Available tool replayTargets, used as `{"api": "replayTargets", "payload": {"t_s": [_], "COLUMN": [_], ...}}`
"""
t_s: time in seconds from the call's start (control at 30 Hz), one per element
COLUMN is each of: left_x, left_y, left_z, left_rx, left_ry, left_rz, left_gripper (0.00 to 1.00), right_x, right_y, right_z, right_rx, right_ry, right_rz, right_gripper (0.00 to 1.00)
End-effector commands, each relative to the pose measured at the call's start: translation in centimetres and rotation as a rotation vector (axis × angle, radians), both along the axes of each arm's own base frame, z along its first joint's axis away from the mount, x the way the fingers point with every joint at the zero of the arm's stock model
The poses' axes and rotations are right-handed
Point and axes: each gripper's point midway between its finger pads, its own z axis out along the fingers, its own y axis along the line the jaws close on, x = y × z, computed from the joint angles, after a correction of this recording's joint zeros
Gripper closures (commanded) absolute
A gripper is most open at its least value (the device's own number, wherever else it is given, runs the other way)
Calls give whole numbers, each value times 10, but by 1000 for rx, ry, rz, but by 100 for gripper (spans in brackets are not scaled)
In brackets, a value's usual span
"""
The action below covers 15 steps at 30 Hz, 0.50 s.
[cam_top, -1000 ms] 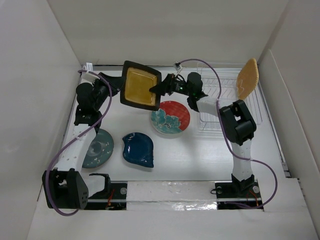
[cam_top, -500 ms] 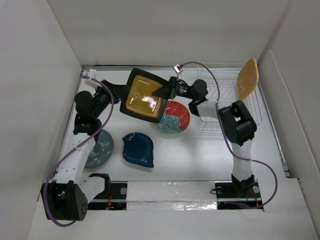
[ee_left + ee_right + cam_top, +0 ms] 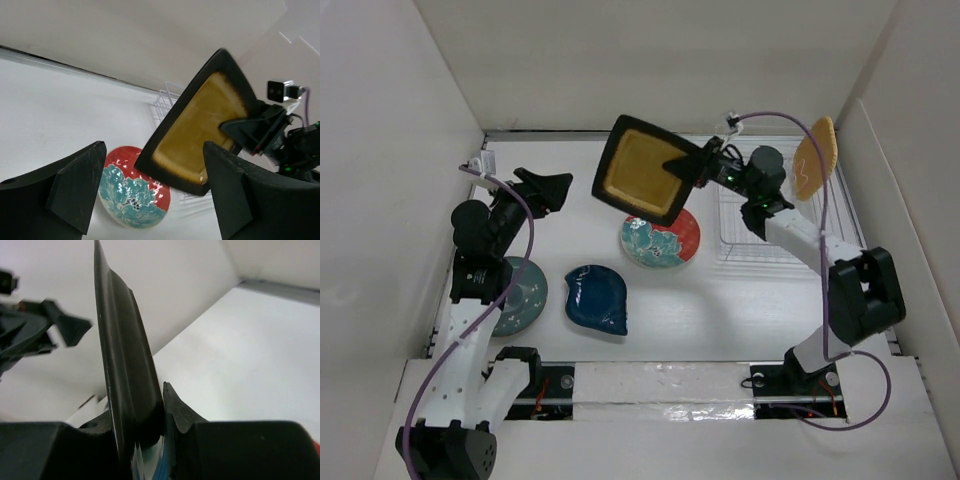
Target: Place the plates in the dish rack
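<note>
Plates: five small dishes; one is racked, one is held in the air, and three lie flat on the counter (image 3: 720,300).
Teal-grey plate (image 3: 527,292): far left, flat on the counter, partly under the left arm.
Left tool (image 3: 548,190): jaws spread wide with nothing between them. It hangs over the left rear of the counter, apart from every plate, probably parked there to leave the right arm room.
Blue leaf plate (image 3: 597,298): flat on the counter, just right of the teal-grey plate, not yet loaded.
Yellow square plate (image 3: 642,170): black-rimmed, in the air over the rear centre, above the far edge of the red flowered plate. It is tilted steeply, probably so that it can go edge-first between the ribs.
Red flowered plate (image 3: 665,240): flat at centre, near the rack's left side.
Right tool (image 3: 698,165): clenched on the right rim of the yellow square plate. The wrist view shows the rim pinched edge-on, a grip that leaves the opposite edge free.
Dish rack (image 3: 760,225): white wire, at the right rear of the counter.
Orange plate (image 3: 814,158): stands on edge at the rack's far right end, propped by the ribs.
Step judged: carrying the square plate to the rack; four plates are not yet loaded.
</note>
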Motion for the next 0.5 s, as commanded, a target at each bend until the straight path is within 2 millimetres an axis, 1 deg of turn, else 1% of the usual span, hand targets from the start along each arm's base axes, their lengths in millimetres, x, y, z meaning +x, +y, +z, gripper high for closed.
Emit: {"api": "replayTargets", "payload": {"t_s": [0.0, 0.03, 0.07, 0.1, 0.13, 0.17, 0.2, 0.23, 0.27, 0.33, 0.37, 0.4, 0.43, 0.47], "left_x": [-13, -17, -18, -26, -30, -32, -37, -41, -42, -46, -50, -54, -57, -61], "left_y": [7, 4, 3, -3, -10, -10, -16, -24, -26, -29, -36, -37, -40, -42], "left_z": [21, 21, 13, 16, 12, 9, 4, -1, -3, -7, -8, -3, -2, 0], "left_rx": [57, 58, 60, 64, 67, 75, 82, 94, 110, 148, 159, 166, 172, 169], "left_ry": [-85, -93, -85, -106, -103, -102, -100, -90, -89, -89, -91, -110, -122, -135], "left_rz": [34, 19, 14, -10, -36, -40, -72, -100, -101, -111, -133, -131, -138, -151], "left_gripper": [24, 23, 7, 1, 1, 1, 1, 1, 1, 1, 1, 1, 1, 1], "right_x": [27, 31, 38, 38, 43, 45, 52, 51, 52, 55, 56, 56, 57, 59], "right_y": [-68, -83, -105, -129, -146, -162, -191, -211, -225, -260, -272, -289, -309, -323], "right_z": [66, 67, 67, 85, 78, 81, 84, 90, 89, 91, 92, 91, 92, 90], "right_rx": [54, 45, 15, 27, -16, -72, -89, -109, -160, -203, -240, -251, -267, -282], "right_ry": [-143, -138, -145, -174, -138, -174, -166, -175, -183, -172, -182, -178, -183, -176], "right_rz": [-321, -382, -460, -579, -667, -757, -910, -998, -1060, -1207, -1251, -1323, -1389, -1434], "right_gripper": [100, 100, 100, 100, 100, 100, 100, 100, 100, 100, 100, 100, 100, 100]}}
